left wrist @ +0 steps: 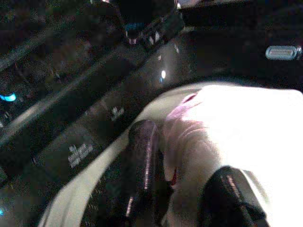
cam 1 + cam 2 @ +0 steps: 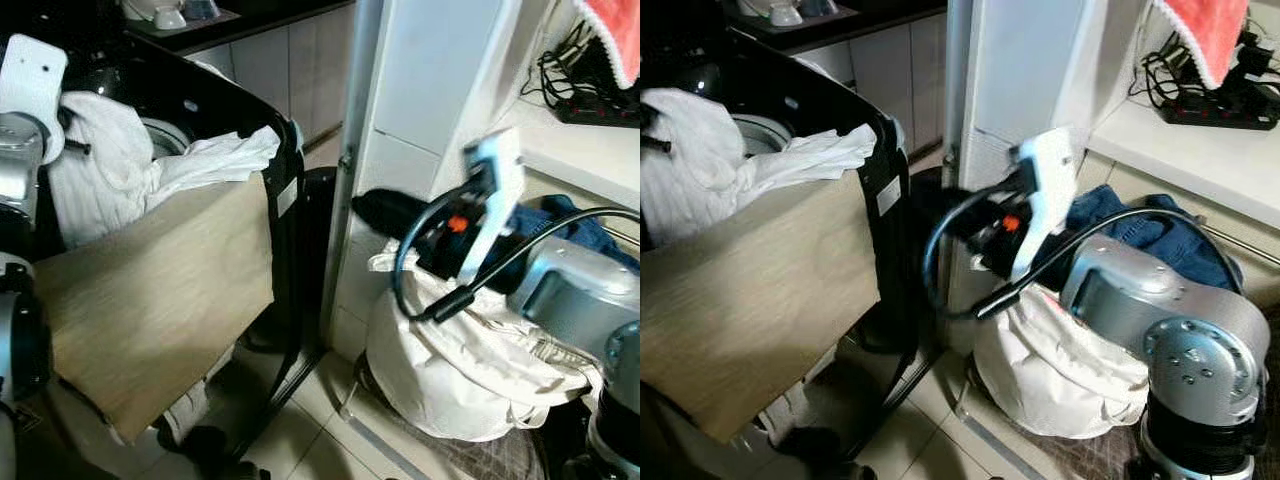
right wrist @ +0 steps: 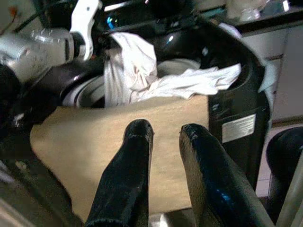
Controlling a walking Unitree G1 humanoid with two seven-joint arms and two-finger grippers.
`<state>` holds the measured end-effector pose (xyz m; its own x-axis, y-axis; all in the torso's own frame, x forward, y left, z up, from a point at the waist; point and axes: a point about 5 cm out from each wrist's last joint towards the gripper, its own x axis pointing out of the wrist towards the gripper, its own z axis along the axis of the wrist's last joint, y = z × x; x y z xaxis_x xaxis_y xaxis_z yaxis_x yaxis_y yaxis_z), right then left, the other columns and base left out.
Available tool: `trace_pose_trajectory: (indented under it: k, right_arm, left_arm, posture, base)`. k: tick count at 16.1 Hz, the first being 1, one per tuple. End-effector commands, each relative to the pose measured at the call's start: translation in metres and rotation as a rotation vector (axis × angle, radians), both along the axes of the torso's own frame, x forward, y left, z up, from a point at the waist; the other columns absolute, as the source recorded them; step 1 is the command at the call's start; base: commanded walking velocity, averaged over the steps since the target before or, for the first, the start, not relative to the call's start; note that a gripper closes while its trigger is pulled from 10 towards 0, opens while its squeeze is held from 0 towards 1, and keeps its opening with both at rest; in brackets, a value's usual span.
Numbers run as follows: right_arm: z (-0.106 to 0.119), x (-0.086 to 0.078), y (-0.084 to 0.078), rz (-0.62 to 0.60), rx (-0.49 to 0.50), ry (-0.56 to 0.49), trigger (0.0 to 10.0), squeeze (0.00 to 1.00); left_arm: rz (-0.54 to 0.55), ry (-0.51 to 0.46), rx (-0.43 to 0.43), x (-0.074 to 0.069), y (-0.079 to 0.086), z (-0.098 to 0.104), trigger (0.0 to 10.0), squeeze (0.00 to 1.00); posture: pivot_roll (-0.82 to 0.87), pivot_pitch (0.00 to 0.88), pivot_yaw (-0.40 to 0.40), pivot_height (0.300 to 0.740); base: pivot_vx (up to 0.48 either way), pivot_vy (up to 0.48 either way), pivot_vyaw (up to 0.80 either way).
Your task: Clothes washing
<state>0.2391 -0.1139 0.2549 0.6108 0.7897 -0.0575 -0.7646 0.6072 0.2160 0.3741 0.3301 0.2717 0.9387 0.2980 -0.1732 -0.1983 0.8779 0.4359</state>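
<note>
Left wrist view shows the left pincer (image 1: 177,187) grasping a white cloth (image 2: 100,150) over the washer (image 2: 230,110). Right pincer (image 3: 165,156), released, hangs beside the washer. Next: drop the cloth inside.

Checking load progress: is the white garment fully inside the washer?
No. The white garment drapes over the washer rim, held by the left pincer.

A white shirt (image 2: 110,150) drapes over the glossy black washing machine (image 2: 285,215), above a tan board (image 2: 160,290). The laundry bag (image 2: 460,375) is cream, blue denim (image 2: 1140,225) in it. A coral-red towel (image 2: 1205,30) hangs over the white worktop (image 2: 1200,150).
</note>
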Motion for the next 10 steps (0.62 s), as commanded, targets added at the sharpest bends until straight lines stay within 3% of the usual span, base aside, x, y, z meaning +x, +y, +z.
trace_pose_trajectory:
  k: [1,3,10]
  right_arm:
    - [0.000,-0.001,-0.001,-0.005,-0.020,-0.014,10.0,0.00]
    - [-0.001,-0.001,-0.001,-0.002,-0.023,-0.010,10.0,0.00]
    - [-0.011,0.018,-0.019,-0.186,-0.064,0.038,10.0,0.00]
  left_arm:
    - [0.006,-0.016,-0.042,-0.002,0.005,0.008,10.0,1.00]
    - [0.009,0.006,-0.047,-0.004,0.010,0.007,10.0,1.00]
    - [-0.019,0.084,0.001,-0.007,0.012,-0.002,10.0,1.00]
  posture:
    - [-0.08,0.000,-0.007,0.740]
    - [-0.08,0.000,-0.007,0.740]
    - [-0.08,0.000,-0.005,0.740]
  base:
    - [0.000,0.000,0.00]
    - [0.000,0.000,0.00]
    - [0.000,0.000,0.00]
